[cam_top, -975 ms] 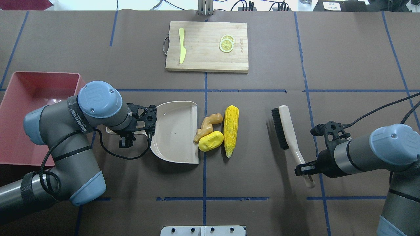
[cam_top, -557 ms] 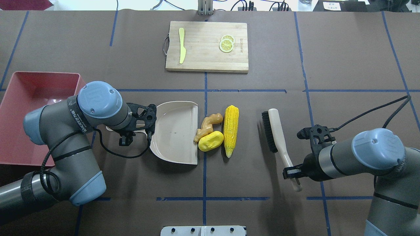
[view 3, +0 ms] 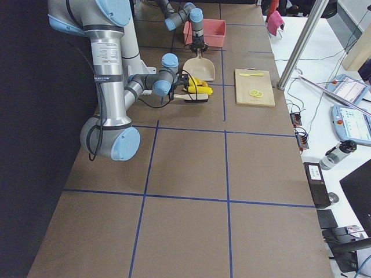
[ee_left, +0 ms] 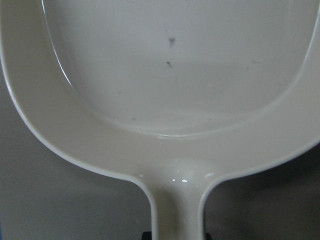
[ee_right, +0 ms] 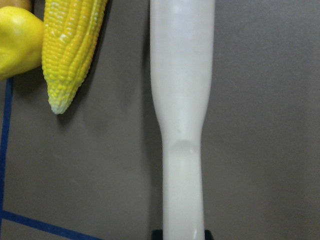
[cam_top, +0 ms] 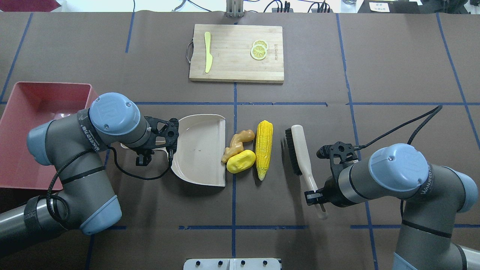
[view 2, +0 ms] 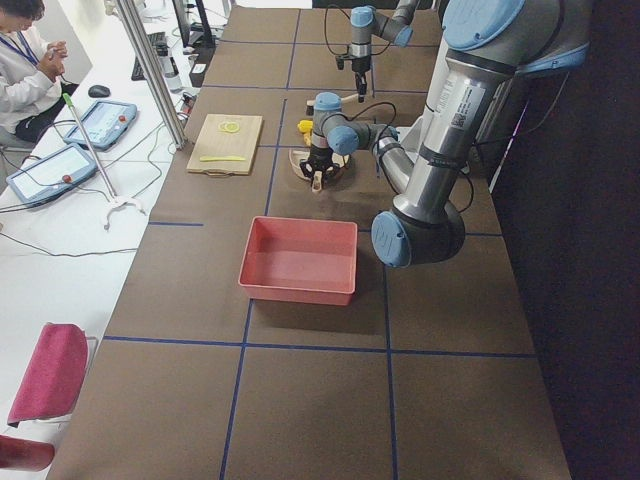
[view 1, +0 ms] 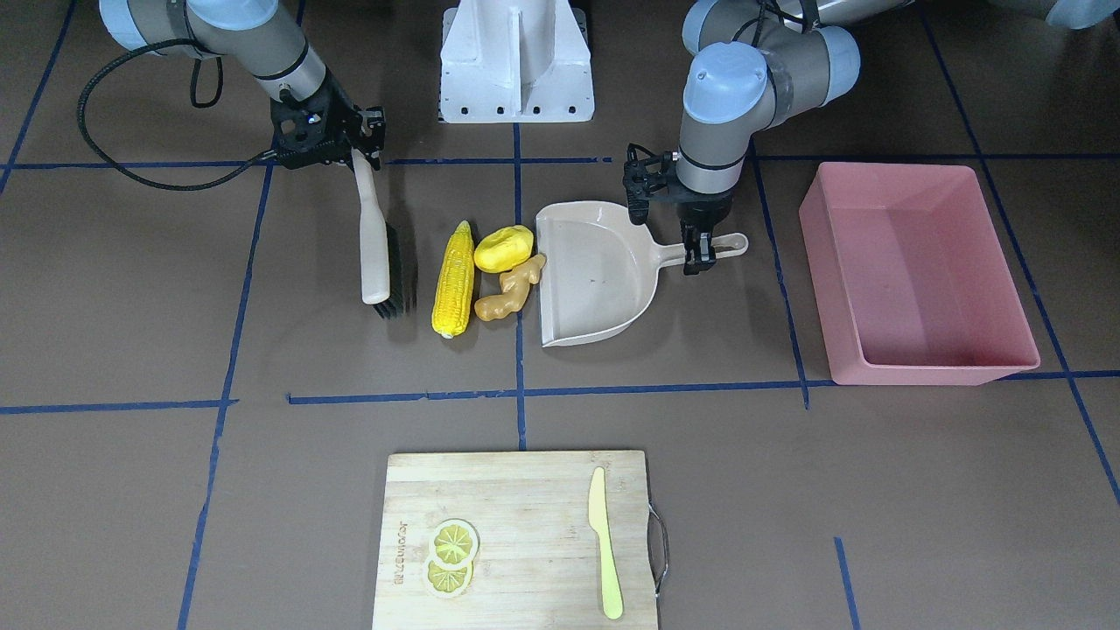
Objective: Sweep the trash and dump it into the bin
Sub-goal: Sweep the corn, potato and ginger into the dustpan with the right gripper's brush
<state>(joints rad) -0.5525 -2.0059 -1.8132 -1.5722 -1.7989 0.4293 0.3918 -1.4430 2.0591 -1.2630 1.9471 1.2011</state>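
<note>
The trash lies mid-table: a yellow corn cob, a yellow potato-like lump and a tan ginger root, the last two against the open lip of a beige dustpan. My left gripper is shut on the dustpan's handle. My right gripper is shut on the handle of a cream brush, whose dark bristles face the corn cob across a narrow gap. The pink bin stands at the left, partly hidden by my left arm, and is empty in the front-facing view.
At the far side lies a wooden cutting board with a yellow-green knife and lemon slices. The white robot base sits at the near edge. A person sits at a side desk.
My right arm has carried the brush leftward, from well right of the corn cob to just beside it. The left arm, dustpan and trash have stayed put.
</note>
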